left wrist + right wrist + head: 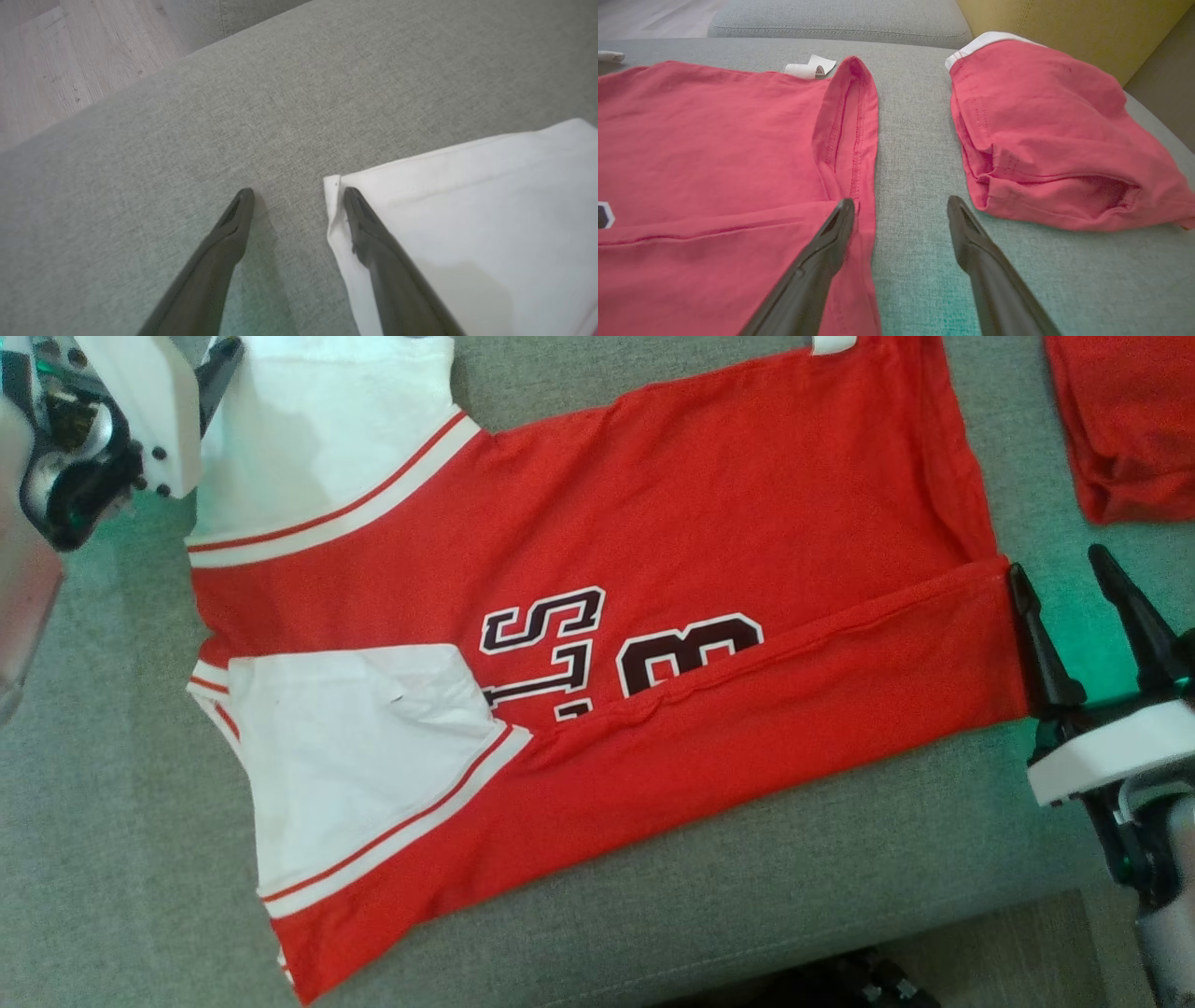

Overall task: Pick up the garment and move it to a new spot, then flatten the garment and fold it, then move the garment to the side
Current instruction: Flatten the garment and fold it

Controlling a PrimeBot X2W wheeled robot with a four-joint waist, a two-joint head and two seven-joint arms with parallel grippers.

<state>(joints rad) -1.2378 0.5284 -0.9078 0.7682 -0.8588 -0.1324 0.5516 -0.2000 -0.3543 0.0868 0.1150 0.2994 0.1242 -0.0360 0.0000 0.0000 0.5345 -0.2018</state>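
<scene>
The garment (pixel 709 513), a red jersey with white shoulder panels (pixel 345 756), lies spread on the grey cushion (pixel 112 821). Its near long edge is folded over, covering the lower part of the dark letters and the number (pixel 686 649). My right gripper (pixel 1069 593) is open at the right-hand hem; in the right wrist view one finger (pixel 831 238) lies over the red hem (pixel 852 140) and the other over bare cushion. My left gripper (pixel 299 191) is open at the far white panel's corner (pixel 334 184), with one finger (pixel 369 228) on the white cloth.
A second red garment (pixel 1130 420), folded, lies on the cushion to the right, close to my right gripper (pixel 901 205). A white tag (pixel 810 67) pokes out at the jersey's far edge. The cushion's front edge (pixel 840 933) drops to the floor, and wooden floor (pixel 56 56) shows beyond it.
</scene>
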